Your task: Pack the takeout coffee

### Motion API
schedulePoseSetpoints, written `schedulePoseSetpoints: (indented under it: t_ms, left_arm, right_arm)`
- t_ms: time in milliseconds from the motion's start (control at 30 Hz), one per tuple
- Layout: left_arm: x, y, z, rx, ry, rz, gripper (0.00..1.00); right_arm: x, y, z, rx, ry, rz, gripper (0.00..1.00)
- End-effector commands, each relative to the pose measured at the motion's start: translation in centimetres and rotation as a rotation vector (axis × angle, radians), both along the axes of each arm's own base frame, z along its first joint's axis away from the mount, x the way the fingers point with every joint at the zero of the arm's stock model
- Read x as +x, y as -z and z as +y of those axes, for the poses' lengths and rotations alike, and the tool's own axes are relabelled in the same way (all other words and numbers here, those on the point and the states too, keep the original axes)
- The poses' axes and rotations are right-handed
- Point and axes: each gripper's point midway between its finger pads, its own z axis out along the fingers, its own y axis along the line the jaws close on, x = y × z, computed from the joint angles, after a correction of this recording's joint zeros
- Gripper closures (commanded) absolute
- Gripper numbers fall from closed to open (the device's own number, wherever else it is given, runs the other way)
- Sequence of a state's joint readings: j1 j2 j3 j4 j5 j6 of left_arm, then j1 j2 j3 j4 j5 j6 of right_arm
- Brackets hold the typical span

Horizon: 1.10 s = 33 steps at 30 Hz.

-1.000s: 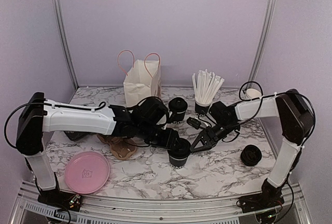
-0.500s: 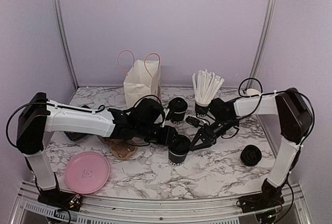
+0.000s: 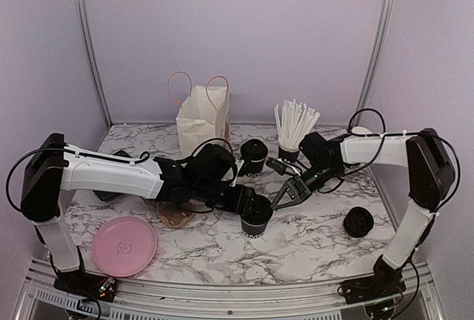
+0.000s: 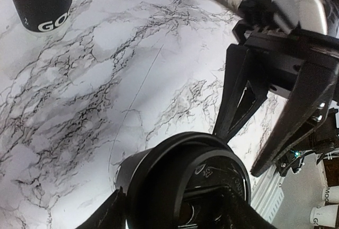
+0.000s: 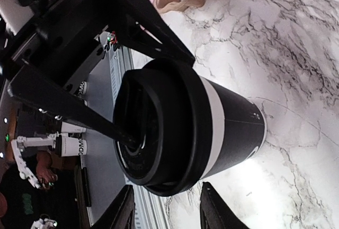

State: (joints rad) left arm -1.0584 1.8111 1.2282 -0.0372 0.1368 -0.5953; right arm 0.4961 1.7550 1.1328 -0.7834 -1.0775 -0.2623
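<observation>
**Lidded coffee stood outside the bag**

The table carried the bag upright at the back, handles up. The coffee stood upright with its lid on, nearer than the bag and to its right, well apart from it. The left gripper straddled the lid with a finger on either side. Whether it pinched the lid or only flanked it could not be told. The right gripper, farther right of the bag, was spread open right at the lid. In my judgement the lid was seated and the step in hand was letting go of it. The next move called for a firm grip on the coffee's wall rather than its lid. Then it needed a level lift across to the bag and a straight lowering through its mouth.
</observation>
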Motion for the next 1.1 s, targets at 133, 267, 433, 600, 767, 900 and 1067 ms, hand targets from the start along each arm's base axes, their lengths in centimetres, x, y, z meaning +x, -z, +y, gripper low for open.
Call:
schedulePoseSetpoints:
  t_ms: [133, 267, 433, 600, 767, 900, 1067]
  left_arm:
    - [0.9, -3.7, 0.5, 0.056, 0.017, -0.145, 0.26]
    - [2.0, -5.5, 1.1, 0.059, -0.027, -0.218, 0.08]
    - [2.0, -6.1, 3.8, 0.075, -0.102, -0.244, 0.01]
    - [-0.8, -4.4, 5.6, 0.038, -0.160, -0.104, 0.01]
    - [-2.2, -3.7, 6.2, -0.117, -0.248, 0.027, 0.16]
    - [-2.3, -3.7, 6.1, -0.208, -0.278, 0.057, 0.28]
    - [-2.7, -3.0, 4.6, -0.259, -0.239, 0.117, 0.37]
  right_arm:
    - [0.6, -3.7, 0.5, 0.052, -0.047, -0.185, 0.52]
    - [1.3, -3.4, -0.2, -0.024, -0.039, -0.262, 0.49]
    - [2.3, -4.1, -0.4, -0.064, -0.047, -0.336, 0.48]
    - [4.3, -4.1, 0.4, -0.072, -0.061, -0.365, 0.57]
    - [5.1, -3.6, 1.2, -0.066, -0.081, -0.330, 0.60]
    - [4.7, -3.0, 0.8, -0.091, -0.080, -0.312, 0.58]
    - [3.5, -2.0, 0.2, -0.105, -0.075, -0.266, 0.54]
